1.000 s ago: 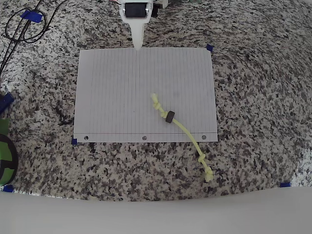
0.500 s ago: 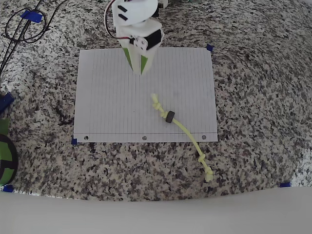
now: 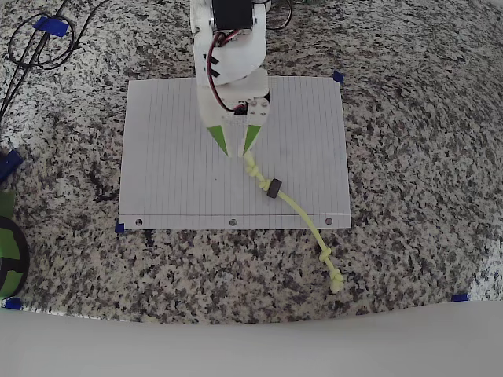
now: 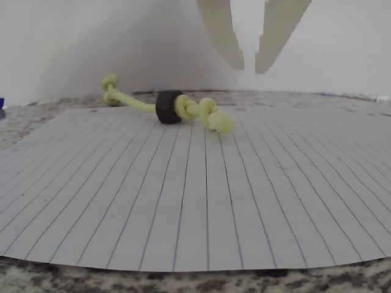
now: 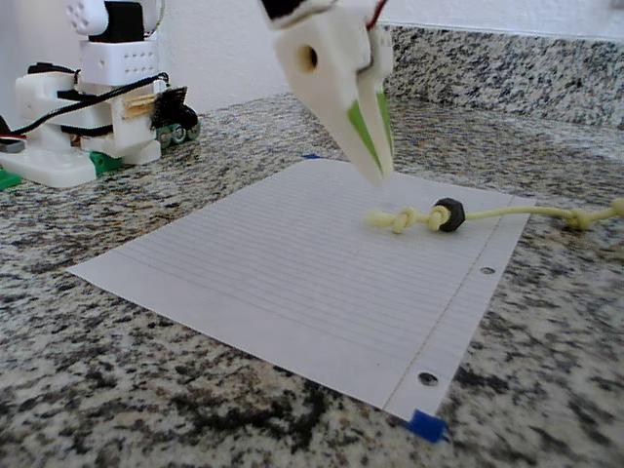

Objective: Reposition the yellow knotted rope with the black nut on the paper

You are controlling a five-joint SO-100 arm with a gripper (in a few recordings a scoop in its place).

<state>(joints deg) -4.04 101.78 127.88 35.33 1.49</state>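
In the overhead view, the white lined notebook paper (image 3: 181, 157) lies flat on the speckled grey granite counter (image 3: 409, 141), with 3 punched holes along its lower edge and small blue tape bits at its corners. The white robot hand (image 3: 236, 151) with green-faced fingers reaches down from the top edge over the sheet, its 2 fingertips apart and empty, poised just above the upper knotted end of the thin pale yellow-green knotted rope (image 3: 295, 208). That rope runs diagonally down and to the right, from the sheet's middle across its lower edge onto the bare counter, where its second knot lies. The small black ring-shaped nut (image 3: 273, 188) sits on the rope just below the upper knot, on the paper. In the wrist view, the hand (image 4: 249, 65) shows 2 pale fingertips with a clear gap between them, hanging above the paper (image 4: 183, 201); the rope (image 4: 183, 108) lies across the far part of the sheet, the nut (image 4: 168, 107) beside the near knot. In the fixed view, the hand (image 5: 375, 171) points down over the paper (image 5: 273, 273), close to the rope's (image 5: 507, 214) knotted end, with the nut (image 5: 448, 214) just right of that knot and the rope's far end off the sheet on the counter (image 5: 146, 390).
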